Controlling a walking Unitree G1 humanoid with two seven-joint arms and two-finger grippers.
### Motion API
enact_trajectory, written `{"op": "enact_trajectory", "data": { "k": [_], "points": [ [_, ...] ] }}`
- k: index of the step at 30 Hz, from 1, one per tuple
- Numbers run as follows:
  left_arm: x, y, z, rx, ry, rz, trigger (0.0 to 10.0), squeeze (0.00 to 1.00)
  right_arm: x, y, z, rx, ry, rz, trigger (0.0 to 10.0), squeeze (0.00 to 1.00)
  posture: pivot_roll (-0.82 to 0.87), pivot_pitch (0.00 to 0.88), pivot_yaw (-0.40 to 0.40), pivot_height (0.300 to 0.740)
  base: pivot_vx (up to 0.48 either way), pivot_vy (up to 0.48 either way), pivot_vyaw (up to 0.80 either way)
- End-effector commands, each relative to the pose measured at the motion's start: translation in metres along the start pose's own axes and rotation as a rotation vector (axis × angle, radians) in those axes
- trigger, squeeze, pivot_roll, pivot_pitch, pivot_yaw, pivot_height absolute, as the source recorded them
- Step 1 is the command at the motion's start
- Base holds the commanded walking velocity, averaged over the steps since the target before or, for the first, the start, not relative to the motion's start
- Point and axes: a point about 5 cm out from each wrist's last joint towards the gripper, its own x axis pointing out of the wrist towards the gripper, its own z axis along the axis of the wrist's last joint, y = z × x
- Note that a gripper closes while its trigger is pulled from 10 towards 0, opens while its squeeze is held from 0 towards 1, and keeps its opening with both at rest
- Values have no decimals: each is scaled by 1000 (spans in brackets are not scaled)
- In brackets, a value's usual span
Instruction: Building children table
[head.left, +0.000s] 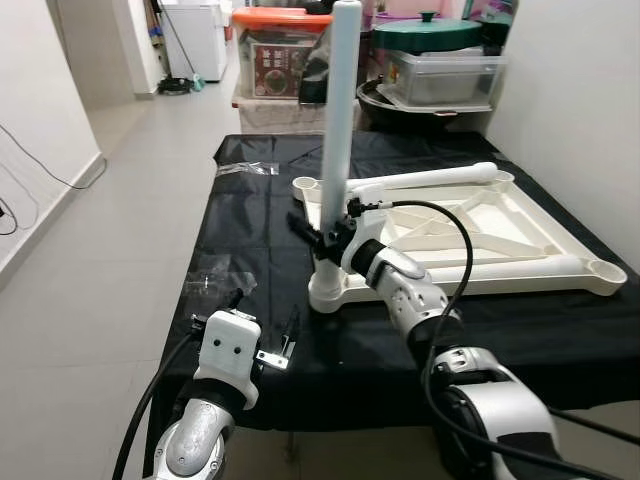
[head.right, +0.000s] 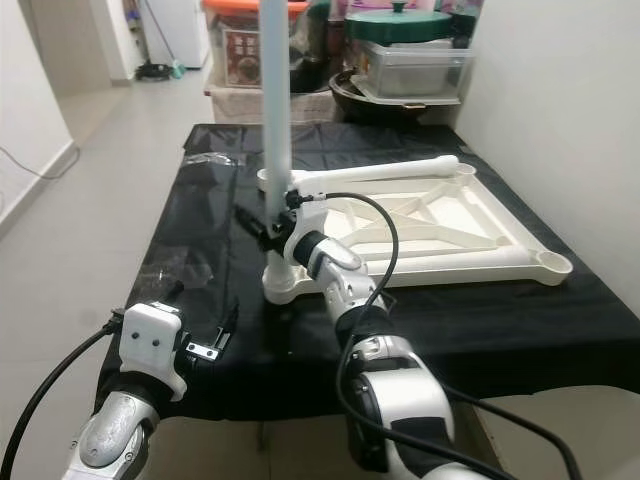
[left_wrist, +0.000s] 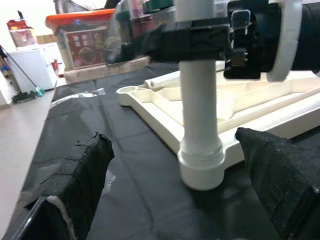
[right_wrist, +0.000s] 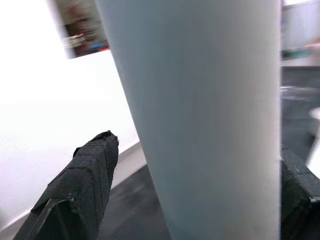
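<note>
An upturned white plastic tabletop (head.left: 520, 270) lies on a black cloth. One white leg (head.left: 340, 120) stands upright in its near-left corner socket (left_wrist: 201, 167). My right gripper (head.left: 325, 238) is open around this leg low down, with its black fingers (left_wrist: 190, 40) either side of the tube (right_wrist: 200, 110). A second white leg (head.left: 440, 178) lies across the far side of the tabletop. My left gripper (head.left: 265, 318) is open near the cloth's front-left edge. It points at the leg's base without touching it, its fingers (left_wrist: 80, 175) spread wide.
A small metal bracket (head.left: 272, 357) is part of my left gripper. Clear plastic bags (head.left: 215, 280) lie on the cloth's left side. Storage boxes (head.left: 280, 55) and a green-lidded pot (head.left: 425, 35) stand behind the table. A wall is close on the right; open floor (head.left: 110, 230) is on the left.
</note>
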Motion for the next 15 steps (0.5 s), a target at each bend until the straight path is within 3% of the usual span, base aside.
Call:
{"op": "enact_trajectory", "data": {
  "k": [1, 3, 12, 13, 15],
  "points": [
    [0, 0, -2, -6, 1, -5, 10000, 0, 6, 14, -11, 24, 70, 159, 10000, 0, -21, 0, -30, 740, 0, 0, 0],
    [1, 0, -2, -6, 0, -3, 10000, 0, -1, 19, -12, 20, 137, 359, 10000, 0, -6, 0, -36, 740, 0, 0, 0],
    [1, 1, -2, 1, -2, -1, 10000, 0, 3, 26, -1, 36, 145, 512, 10000, 0, 22, 0, -33, 740, 0, 0, 0],
    [1, 1, -2, 1, -2, -1, 10000, 0, 4, 27, -2, 45, 150, 516, 0, 0, 22, 0, -33, 740, 0, 0, 0],
    [1, 2, -2, 3, -3, 0, 10000, 0, 4, 27, -2, 45, 155, 521, 0, 0, 22, 0, -33, 740, 0, 0, 0]
  ]
}}
